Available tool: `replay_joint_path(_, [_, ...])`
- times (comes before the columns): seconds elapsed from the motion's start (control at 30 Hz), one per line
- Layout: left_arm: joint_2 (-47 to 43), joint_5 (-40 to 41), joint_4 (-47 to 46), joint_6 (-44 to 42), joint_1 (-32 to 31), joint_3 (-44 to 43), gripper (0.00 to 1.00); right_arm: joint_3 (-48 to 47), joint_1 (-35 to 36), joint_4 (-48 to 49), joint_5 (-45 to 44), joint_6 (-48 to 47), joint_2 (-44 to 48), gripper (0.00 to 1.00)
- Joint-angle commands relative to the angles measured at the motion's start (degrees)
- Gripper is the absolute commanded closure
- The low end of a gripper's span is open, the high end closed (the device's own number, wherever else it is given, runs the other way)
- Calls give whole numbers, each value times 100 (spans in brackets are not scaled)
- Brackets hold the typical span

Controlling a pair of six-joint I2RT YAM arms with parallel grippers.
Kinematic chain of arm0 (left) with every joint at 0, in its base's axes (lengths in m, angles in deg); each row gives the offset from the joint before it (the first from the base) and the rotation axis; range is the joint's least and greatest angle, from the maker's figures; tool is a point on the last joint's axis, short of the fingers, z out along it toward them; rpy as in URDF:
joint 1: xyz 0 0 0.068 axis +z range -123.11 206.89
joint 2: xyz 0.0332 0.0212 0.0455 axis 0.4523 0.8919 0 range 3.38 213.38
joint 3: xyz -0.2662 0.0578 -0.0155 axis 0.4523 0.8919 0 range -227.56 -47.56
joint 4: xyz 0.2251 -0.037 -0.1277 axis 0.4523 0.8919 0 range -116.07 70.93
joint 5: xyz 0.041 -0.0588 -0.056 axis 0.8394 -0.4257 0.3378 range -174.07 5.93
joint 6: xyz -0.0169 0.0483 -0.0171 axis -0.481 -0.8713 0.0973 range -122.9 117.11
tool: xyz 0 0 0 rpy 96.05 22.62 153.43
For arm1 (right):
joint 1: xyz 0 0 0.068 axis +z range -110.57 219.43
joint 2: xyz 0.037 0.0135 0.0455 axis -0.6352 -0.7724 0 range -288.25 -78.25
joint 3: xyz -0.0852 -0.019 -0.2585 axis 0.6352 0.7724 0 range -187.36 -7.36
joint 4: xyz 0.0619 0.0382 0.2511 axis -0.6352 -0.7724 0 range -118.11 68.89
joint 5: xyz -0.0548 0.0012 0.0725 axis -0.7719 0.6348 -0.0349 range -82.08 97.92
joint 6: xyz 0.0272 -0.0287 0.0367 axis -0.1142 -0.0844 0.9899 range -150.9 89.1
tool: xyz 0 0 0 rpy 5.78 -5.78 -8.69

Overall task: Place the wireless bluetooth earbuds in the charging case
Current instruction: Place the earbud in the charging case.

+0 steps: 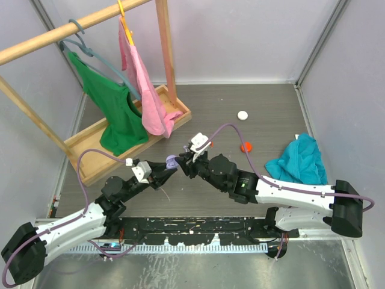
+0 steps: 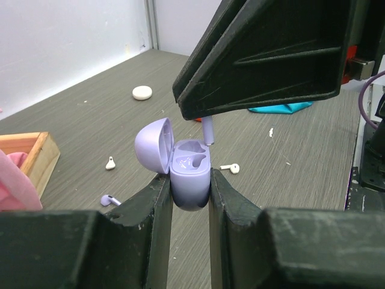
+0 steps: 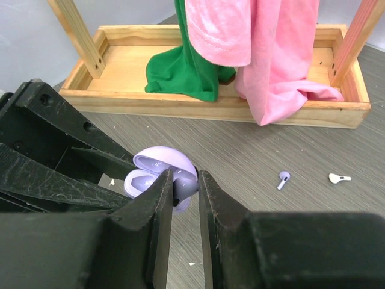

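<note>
Two grippers meet tip to tip over the tabletop (image 1: 271, 96) in the overhead view. The left gripper (image 1: 165, 169) and the right gripper (image 1: 185, 158) have a lilac charging case (image 1: 171, 161) between them. A white round case (image 1: 242, 115) and a red one (image 1: 246, 146) lie well beyond the right gripper, apart from both arms.

From the left wrist, the left gripper is clamped on the base of the charging case. The case stands upright with its lid hinged back, and both wells look empty. The right gripper hangs just above and behind it. The stem of a lilac earbud (image 2: 209, 130) pokes down from its tip, right over the far rim of the case, seemingly not seated. Two white buds (image 2: 110, 162) and a loose lilac bud (image 2: 108, 200) lie on the tabletop to either side of the left gripper.

From the right wrist, the right gripper is closed on that lilac earbud, pinched between its fingers with the open case just beyond them.

The step in hand looks like seating this bud. The next move calls for lining the stem up with a well, a short descent, then a release, while the left gripper holds the case steady.
</note>
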Motion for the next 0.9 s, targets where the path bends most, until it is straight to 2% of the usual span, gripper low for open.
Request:
replay_joint_path(0.0, [-103, -18, -357, 52, -29, -245, 100, -4, 88, 694, -173, -134, 38, 77])
replay_joint_path(0.6, [-42, -67, -441, 254, -30, -281, 100, 55, 226, 887, -179, -180, -198, 77])
replay_joint_path(0.87, [29, 212, -497, 454, -33, -297, 100, 183, 279, 939, -109, -163, -101, 76])
